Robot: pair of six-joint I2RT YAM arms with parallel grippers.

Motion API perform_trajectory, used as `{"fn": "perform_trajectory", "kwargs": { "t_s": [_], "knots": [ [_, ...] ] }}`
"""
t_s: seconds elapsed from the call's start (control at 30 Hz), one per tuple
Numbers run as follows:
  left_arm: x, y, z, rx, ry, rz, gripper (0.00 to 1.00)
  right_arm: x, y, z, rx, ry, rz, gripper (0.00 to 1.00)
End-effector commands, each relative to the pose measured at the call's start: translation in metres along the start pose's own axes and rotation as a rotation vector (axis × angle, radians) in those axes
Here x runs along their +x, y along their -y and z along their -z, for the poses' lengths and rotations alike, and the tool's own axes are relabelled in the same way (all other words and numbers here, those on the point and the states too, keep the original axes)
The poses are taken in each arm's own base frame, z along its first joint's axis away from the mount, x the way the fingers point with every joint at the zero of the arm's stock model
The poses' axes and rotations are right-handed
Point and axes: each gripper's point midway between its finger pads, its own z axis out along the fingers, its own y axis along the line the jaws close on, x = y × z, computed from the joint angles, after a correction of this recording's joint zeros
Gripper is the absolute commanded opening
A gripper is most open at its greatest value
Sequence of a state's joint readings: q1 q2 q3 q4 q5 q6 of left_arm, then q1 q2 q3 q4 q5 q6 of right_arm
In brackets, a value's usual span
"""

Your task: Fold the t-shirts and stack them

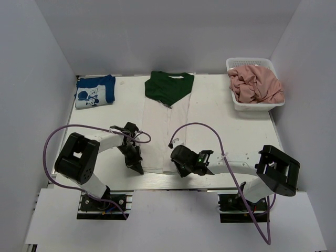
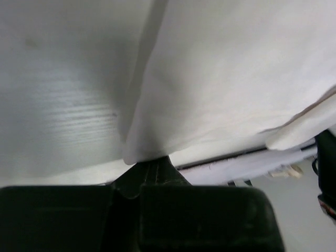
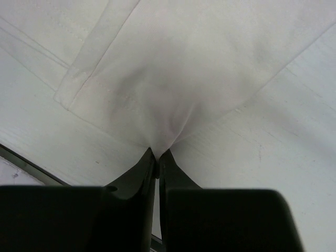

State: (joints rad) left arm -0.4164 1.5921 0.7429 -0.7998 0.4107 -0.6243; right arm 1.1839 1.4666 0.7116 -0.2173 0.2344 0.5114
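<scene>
Jaws of the left gripper (image 2: 148, 167) and right gripper (image 3: 157, 153) are pinching shut on the near hem corners of the shirt (image 1: 167, 134), which is lying in the middle of the table (image 1: 236, 147), hem by the near edge. It is looking light and limp, I judge, needing both corners held to stay spread.

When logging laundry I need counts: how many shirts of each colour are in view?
blue shirt: 1
white-and-green shirt: 1
pink shirt: 1 seen, bunched in the basket; cannot tell if more lie under it
Total: 3
</scene>
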Motion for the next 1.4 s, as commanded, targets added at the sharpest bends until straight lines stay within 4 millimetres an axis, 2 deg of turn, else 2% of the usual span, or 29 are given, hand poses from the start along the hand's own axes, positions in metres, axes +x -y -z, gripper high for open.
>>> {"fn": "perform_trajectory", "kwargs": {
  "t_s": [0.0,0.1,0.17,0.2,0.27,0.33,0.4,0.5,0.6,0.63,0.7,0.73,0.77,0.87,0.93,1.03,1.17,1.27,1.37],
  "knots": [
    [-0.035,0.013,0.016,0.001,0.171,-0.077,0.0,-0.018,0.001,0.01,0.019,0.057,-0.02,0.0],
    [-0.034,0.014,0.028,-0.022,0.183,-0.074,0.01,-0.019,0.001,0.011,0.02,0.058,-0.025,0.0],
    [-0.036,0.016,0.039,-0.033,0.21,-0.077,0.19,-0.02,0.0,0.011,0.02,0.059,-0.027,0.0],
    [-0.033,0.013,0.045,-0.043,0.22,-0.086,0.35,-0.017,0.002,0.01,0.023,0.054,-0.03,0.0],
    [-0.037,0.017,0.054,-0.034,0.267,-0.099,0.54,-0.015,0.004,0.009,0.031,0.046,-0.034,0.0],
    [-0.04,0.009,0.057,-0.076,0.3,-0.094,0.84,-0.015,0.004,0.01,0.029,0.043,-0.028,0.0],
    [-0.04,0.005,0.055,-0.096,0.291,-0.087,0.85,-0.015,0.003,0.01,0.031,0.045,-0.031,0.0],
    [-0.041,0.003,0.042,-0.099,0.251,-0.088,0.82,-0.016,0.004,0.009,0.033,0.044,-0.033,0.0],
    [-0.039,0.0,0.026,-0.096,0.2,-0.078,0.72,-0.015,0.004,0.01,0.031,0.041,-0.034,0.0],
    [-0.043,0.004,0.024,-0.078,0.207,-0.084,0.64,-0.014,0.003,0.009,0.032,0.04,-0.033,0.0],
    [-0.039,-0.001,0.014,-0.074,0.188,-0.08,0.56,-0.014,0.004,0.009,0.037,0.039,-0.04,0.0],
    [-0.037,0.0,0.012,-0.07,0.174,-0.078,0.49,-0.014,0.005,0.009,0.038,0.038,-0.044,0.0],
    [-0.035,-0.003,0.01,-0.074,0.166,-0.075,0.31,-0.015,0.003,0.01,0.032,0.04,-0.048,0.0],
    [-0.029,-0.002,0.012,-0.059,0.157,-0.076,0.0,-0.014,0.003,0.009,0.032,0.037,-0.05,0.0],
    [-0.025,-0.004,0.011,-0.044,0.159,-0.081,0.0,-0.015,0.003,0.01,0.034,0.04,-0.058,0.0],
    [-0.026,0.01,0.02,0.016,0.178,-0.102,0.0,-0.021,0.003,0.013,0.037,0.061,-0.069,0.0],
    [-0.032,0.031,0.034,0.09,0.212,-0.134,0.0,-0.042,0.003,0.022,0.049,0.117,-0.092,0.0],
    [-0.046,0.051,0.051,0.13,0.269,-0.163,0.0,-0.059,0.01,0.026,0.076,0.162,-0.136,0.0],
    [-0.056,0.063,0.059,0.154,0.301,-0.17,0.0,-0.076,0.019,0.027,0.111,0.208,-0.179,0.0]
  ]
}}
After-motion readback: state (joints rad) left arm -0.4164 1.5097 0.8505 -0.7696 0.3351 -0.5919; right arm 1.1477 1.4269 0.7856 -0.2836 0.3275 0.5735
